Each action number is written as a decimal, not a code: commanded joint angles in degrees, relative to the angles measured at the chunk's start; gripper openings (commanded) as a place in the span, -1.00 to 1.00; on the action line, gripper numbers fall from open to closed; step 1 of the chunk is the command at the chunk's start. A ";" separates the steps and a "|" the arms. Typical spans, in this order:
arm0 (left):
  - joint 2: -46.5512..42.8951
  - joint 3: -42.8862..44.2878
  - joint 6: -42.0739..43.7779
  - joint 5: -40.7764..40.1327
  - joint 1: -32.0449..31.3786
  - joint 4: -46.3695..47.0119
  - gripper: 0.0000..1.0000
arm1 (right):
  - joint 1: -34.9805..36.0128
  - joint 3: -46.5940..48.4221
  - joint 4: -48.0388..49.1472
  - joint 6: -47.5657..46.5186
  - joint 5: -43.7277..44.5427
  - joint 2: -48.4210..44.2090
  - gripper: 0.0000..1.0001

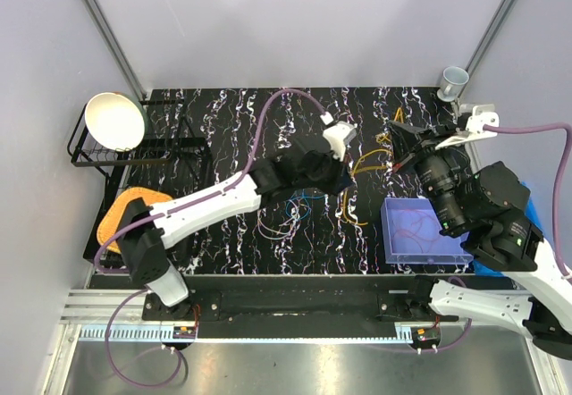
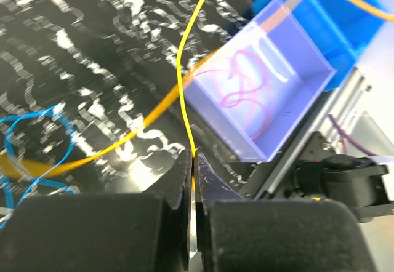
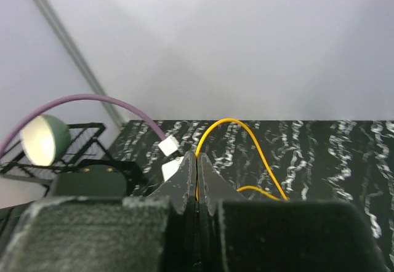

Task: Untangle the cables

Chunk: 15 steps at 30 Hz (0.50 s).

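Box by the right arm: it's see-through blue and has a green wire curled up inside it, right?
Not quite. The wire curled up inside the see-through blue box is pink, not green. The rest is right: the box sits by the right arm. The left wrist view shows the colour best.

I can make out no readable text, label, brand, number or sign in any of my three camera views.
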 commanded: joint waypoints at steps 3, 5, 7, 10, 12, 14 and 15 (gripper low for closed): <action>5.09 8.08 -0.84 4.46 -1.72 5.17 -1.00 | 0.30 0.70 -4.51 -2.40 12.43 -1.08 -1.00; 7.81 10.72 -1.02 5.43 -2.33 5.26 -1.00 | 0.30 -0.08 -5.12 -2.32 14.02 -2.40 -1.00; 10.52 13.35 -1.19 6.66 -2.77 5.53 -1.00 | 0.30 -0.79 -6.27 -1.96 16.48 -3.88 -1.00; 14.04 16.51 -1.54 8.15 -3.56 6.05 -1.00 | 0.30 -1.50 -8.55 -0.56 19.47 -5.73 -1.00; 15.72 18.01 -1.98 8.86 -4.27 6.58 -1.00 | 0.30 -1.59 -10.21 -0.12 21.48 -6.44 -1.00; 18.09 20.12 -2.16 9.82 -4.88 6.84 -1.00 | 0.30 -1.32 -11.71 0.32 22.46 -7.23 -1.00; 18.80 20.83 -2.42 10.09 -5.14 7.11 -1.00 | 0.30 -1.23 -12.94 0.58 23.51 -7.67 -1.00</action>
